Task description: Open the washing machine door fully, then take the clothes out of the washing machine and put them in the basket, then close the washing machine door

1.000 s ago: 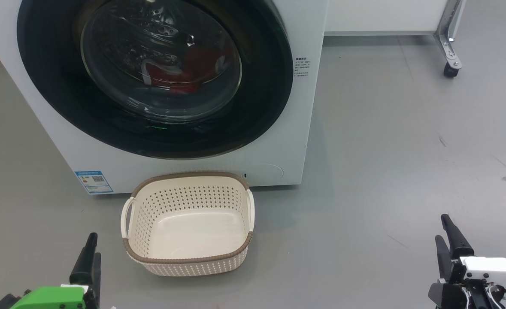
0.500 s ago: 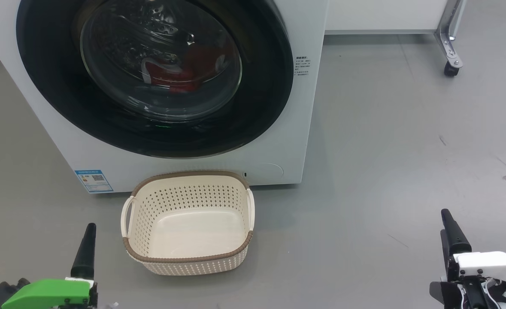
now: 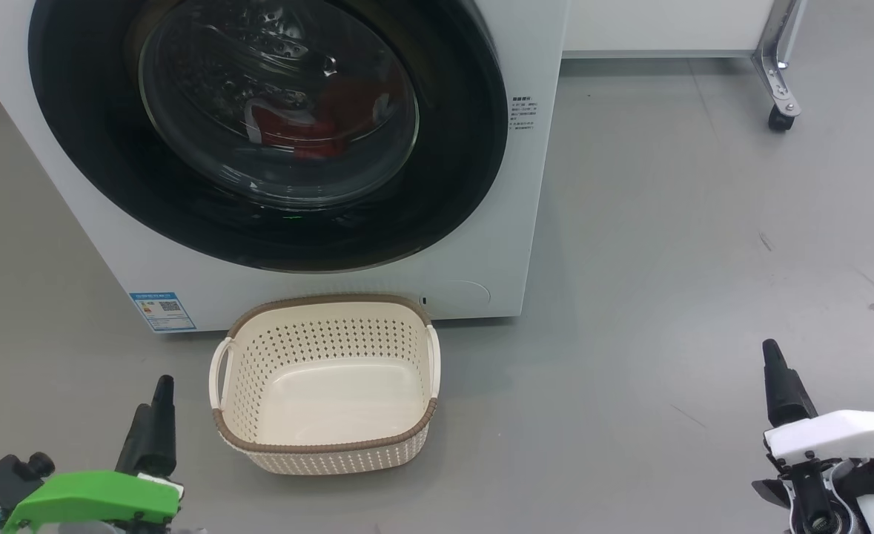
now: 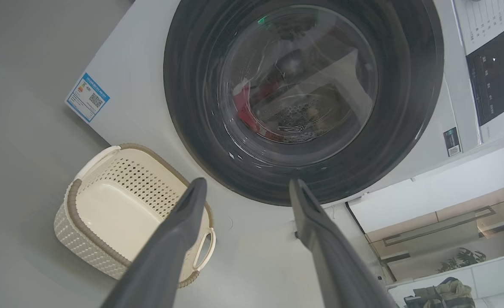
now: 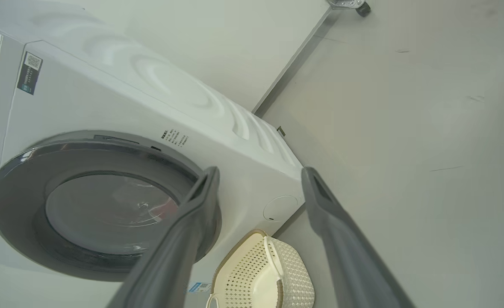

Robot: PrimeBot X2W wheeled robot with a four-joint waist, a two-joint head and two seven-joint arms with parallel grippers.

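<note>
Jaws stand apart and empty on both the left gripper (image 4: 247, 184) and the right gripper (image 5: 260, 171). One big white box-shaped washing machine (image 3: 533, 193) faces the robot, its one round black-rimmed glass door (image 3: 451, 185) shut flat, one bright red fabric garment (image 3: 310, 126) lying behind the glass. One small cream perforated plastic basket (image 3: 325, 460) sits upright on the grey floor (image 3: 666, 259) just before the machine, mouth upward, long axis running left to right.

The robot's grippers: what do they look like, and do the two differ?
Each has two long, dark, tapering fingers. The left gripper has a bright green casing with small screws; the right gripper has a white one, with black parts and thin wires beneath.
</note>
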